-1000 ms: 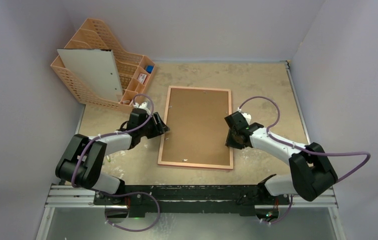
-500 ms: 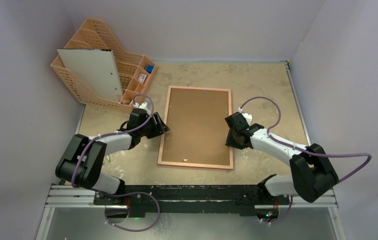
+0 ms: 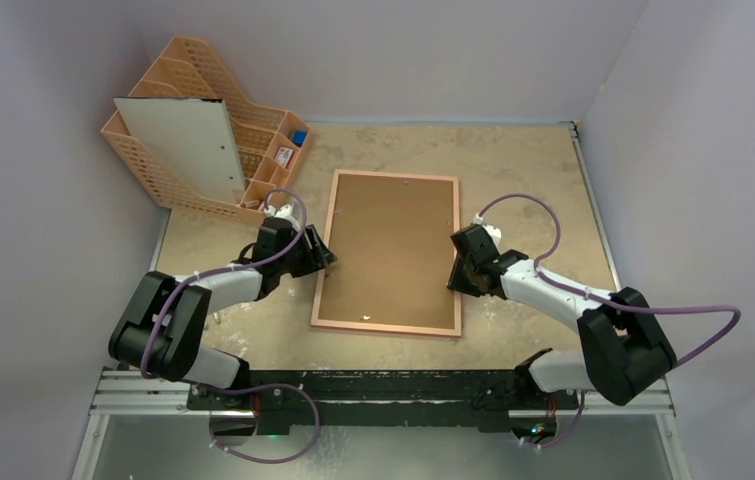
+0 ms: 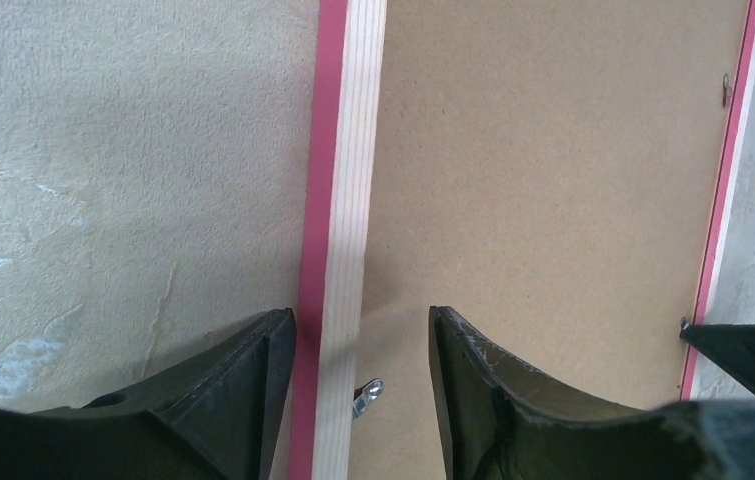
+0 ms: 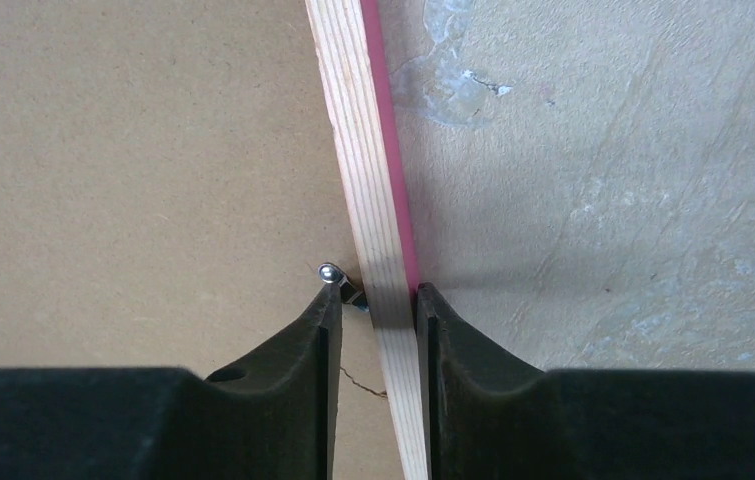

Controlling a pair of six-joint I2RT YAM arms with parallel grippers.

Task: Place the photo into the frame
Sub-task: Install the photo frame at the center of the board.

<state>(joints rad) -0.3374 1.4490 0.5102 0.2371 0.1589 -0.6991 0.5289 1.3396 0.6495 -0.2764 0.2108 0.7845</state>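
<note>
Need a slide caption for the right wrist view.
Right gripper, fingers straddling the frame rail by a metal tab, backing board one side, table the other.

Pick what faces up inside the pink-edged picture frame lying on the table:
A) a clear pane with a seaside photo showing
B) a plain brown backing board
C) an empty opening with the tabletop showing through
B: a plain brown backing board fills the frame. The rails show their pale wood reverse, and a small metal clip sits at the board's edge. No pane or photo shows.
</note>
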